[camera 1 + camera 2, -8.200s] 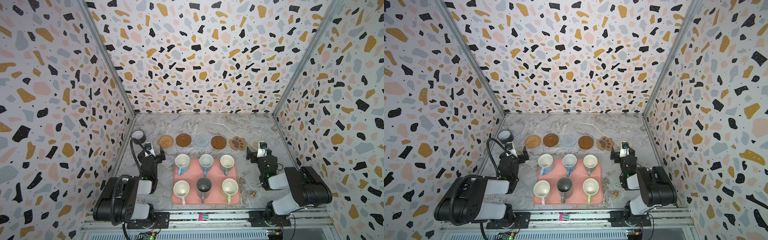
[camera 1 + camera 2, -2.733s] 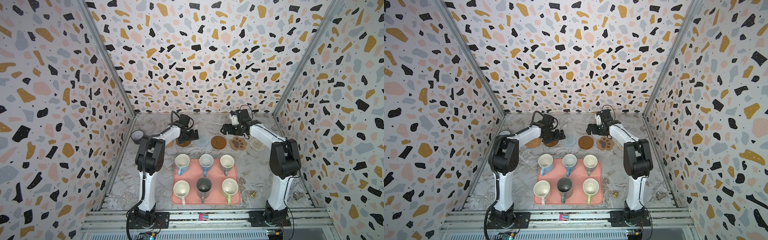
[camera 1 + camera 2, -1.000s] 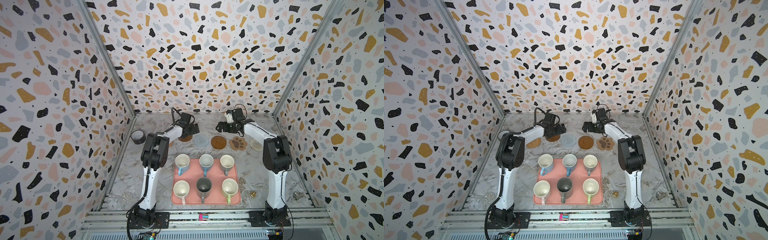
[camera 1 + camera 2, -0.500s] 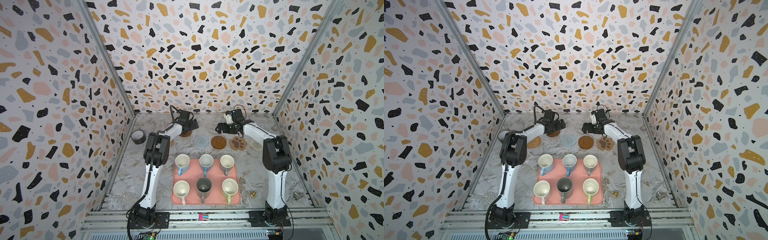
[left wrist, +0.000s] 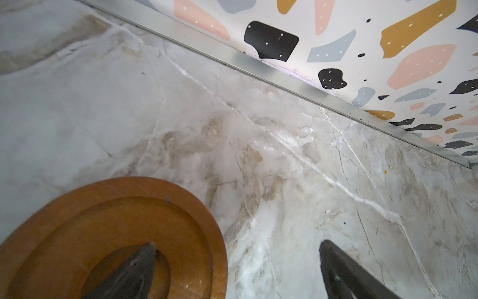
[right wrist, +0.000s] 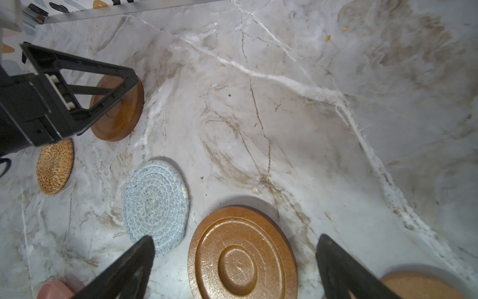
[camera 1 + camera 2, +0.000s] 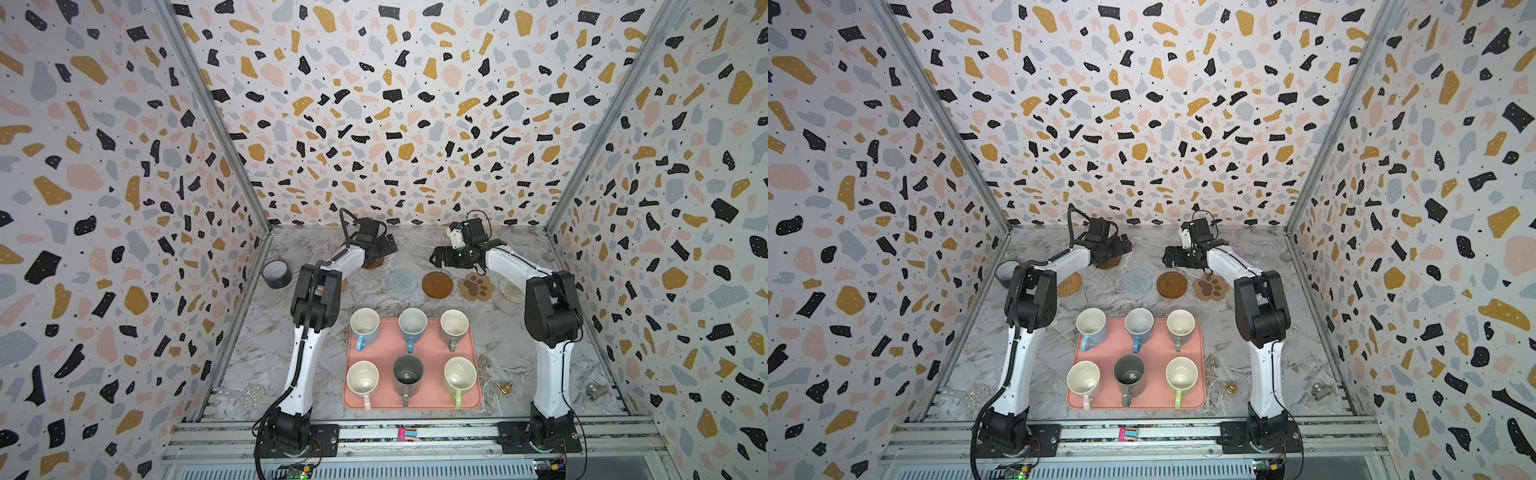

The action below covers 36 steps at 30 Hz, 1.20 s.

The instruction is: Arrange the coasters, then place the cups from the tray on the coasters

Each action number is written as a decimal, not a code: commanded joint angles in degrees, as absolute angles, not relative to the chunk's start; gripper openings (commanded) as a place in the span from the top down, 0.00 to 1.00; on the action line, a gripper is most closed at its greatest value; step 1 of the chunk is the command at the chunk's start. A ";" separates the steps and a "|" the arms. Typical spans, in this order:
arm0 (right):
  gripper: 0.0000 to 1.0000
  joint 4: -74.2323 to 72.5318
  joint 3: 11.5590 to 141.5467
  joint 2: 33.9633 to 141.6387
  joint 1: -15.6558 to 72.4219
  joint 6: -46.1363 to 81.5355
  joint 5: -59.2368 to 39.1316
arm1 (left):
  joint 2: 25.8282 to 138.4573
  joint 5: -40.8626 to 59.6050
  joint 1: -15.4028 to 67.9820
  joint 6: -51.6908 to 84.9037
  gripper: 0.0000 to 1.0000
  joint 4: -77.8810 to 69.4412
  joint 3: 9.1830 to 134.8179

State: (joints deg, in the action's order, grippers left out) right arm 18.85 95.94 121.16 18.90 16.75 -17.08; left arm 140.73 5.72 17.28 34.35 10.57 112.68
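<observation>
While both arms reach from the front rail to the back of the marble tabletop, each stands with its upper link upright and its forearm stretched toward the rear wall. The left gripper hangs over a brown wooden disc coaster that lies nearer the back wall than the other coasters. In the left wrist view its jaws are spread wide with nothing between them. One finger is over the middle of that disc and the other over bare marble; whether the finger touches the wood cannot be told.

The right gripper points toward the left arm, just behind the coaster row. Its jaws are also spread wide and empty, and in the right wrist view they straddle the second brown wooden disc coaster from above.

In both top views the row runs from the tan rattan round coaster, partly hidden by the left arm, past the pale blue woven round coaster, the second wooden disc and the tan paw-shaped coaster to the cream round coaster.

In front of the row, the salmon-pink rectangular tray carries all six mugs in two rows: light blue, deeper blue, grey-beige, pale pink, dark grey and light green. A dark grey tape roll sits by the left wall.
</observation>
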 commanded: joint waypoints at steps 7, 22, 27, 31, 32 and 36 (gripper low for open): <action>0.01 19.17 95.85 120.19 19.34 16.32 -16.61 | 143.55 6.58 16.61 34.71 0.00 12.85 113.38; 0.01 22.89 100.96 121.90 18.90 12.60 -22.33 | 135.50 4.39 16.70 33.06 0.00 10.59 111.56; 0.01 23.82 101.14 122.41 18.90 10.04 -26.63 | 132.28 1.58 17.31 32.79 0.00 9.23 109.79; 0.01 25.91 102.18 123.59 18.96 8.43 -28.93 | 130.21 -0.57 17.77 33.00 0.00 8.65 109.04; 0.01 26.59 102.22 123.81 18.98 8.09 -29.62 | 129.64 -0.85 17.86 33.13 0.00 8.13 108.69; 0.01 29.06 102.26 124.68 19.24 6.23 -32.38 | 127.60 -1.26 18.10 34.25 0.01 6.33 107.35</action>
